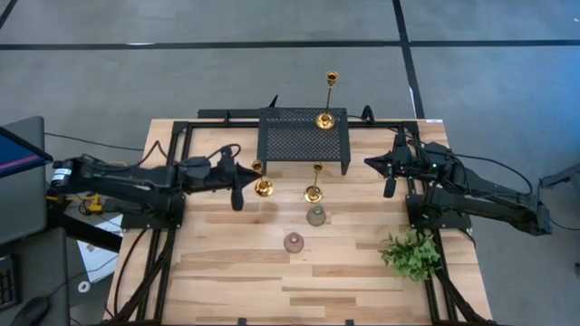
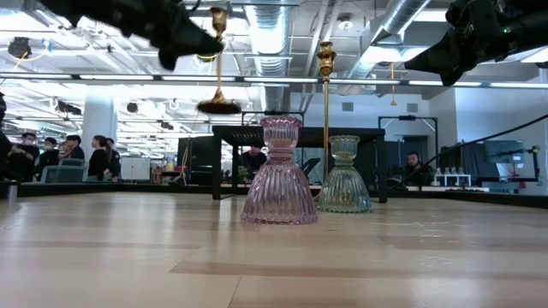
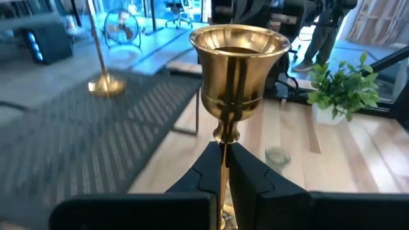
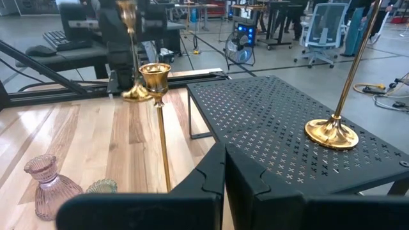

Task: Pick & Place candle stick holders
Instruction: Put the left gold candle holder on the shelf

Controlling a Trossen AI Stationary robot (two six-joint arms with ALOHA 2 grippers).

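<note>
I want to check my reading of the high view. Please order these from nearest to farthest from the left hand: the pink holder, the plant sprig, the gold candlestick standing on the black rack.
1. Pink holder: mid-table, toward the front edge.
2. Gold candlestick on the rack: on the black rack, beyond the left hand.
3. Plant sprig: front right, farthest.

The first two are close; the pink holder seems slightly nearer.
</note>
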